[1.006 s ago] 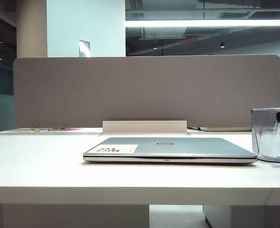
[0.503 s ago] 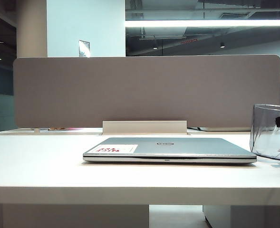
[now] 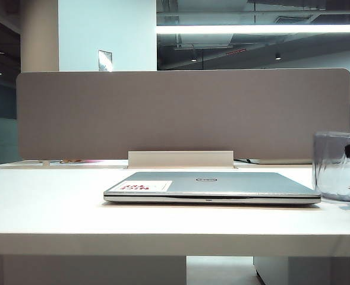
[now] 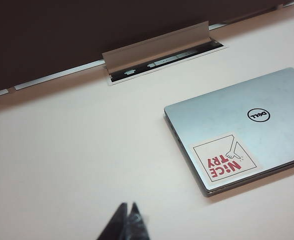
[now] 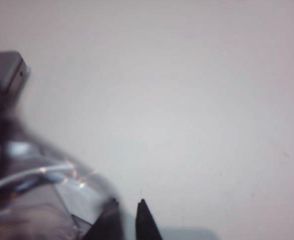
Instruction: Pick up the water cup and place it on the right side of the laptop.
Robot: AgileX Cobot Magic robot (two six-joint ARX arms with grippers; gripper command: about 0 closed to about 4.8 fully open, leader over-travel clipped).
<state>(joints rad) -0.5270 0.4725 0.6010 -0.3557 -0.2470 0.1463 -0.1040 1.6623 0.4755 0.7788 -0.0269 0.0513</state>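
The silver-grey laptop (image 3: 213,186) lies closed in the middle of the white desk, and its red-lettered sticker (image 4: 224,161) shows in the left wrist view. The transparent grey-blue water cup (image 3: 336,166) is still moving and slightly tipped, just right of the laptop. My right gripper (image 5: 127,202) is at the cup's far side, at the right edge of the exterior view. Its jaws are slightly apart with only bare desk between them, and the cup wall (image 5: 42,200) lies against the outside of one finger. My left gripper (image 4: 128,206) hangs shut and empty over bare desk left of the laptop.
A tall grey partition (image 3: 183,116) closes off the back of the desk. A raised cable-slot flap (image 4: 156,46) sits in front of it, behind the laptop. The desk's front edge (image 3: 175,243) runs across the exterior view. A blurred grey corner (image 5: 7,70) shows beyond the cup.
The cup tipped and rose slightly half a second ago. It is now coming back down towards the desk, still slightly tipped, a touch closer to the laptop. The laptop has not moved.
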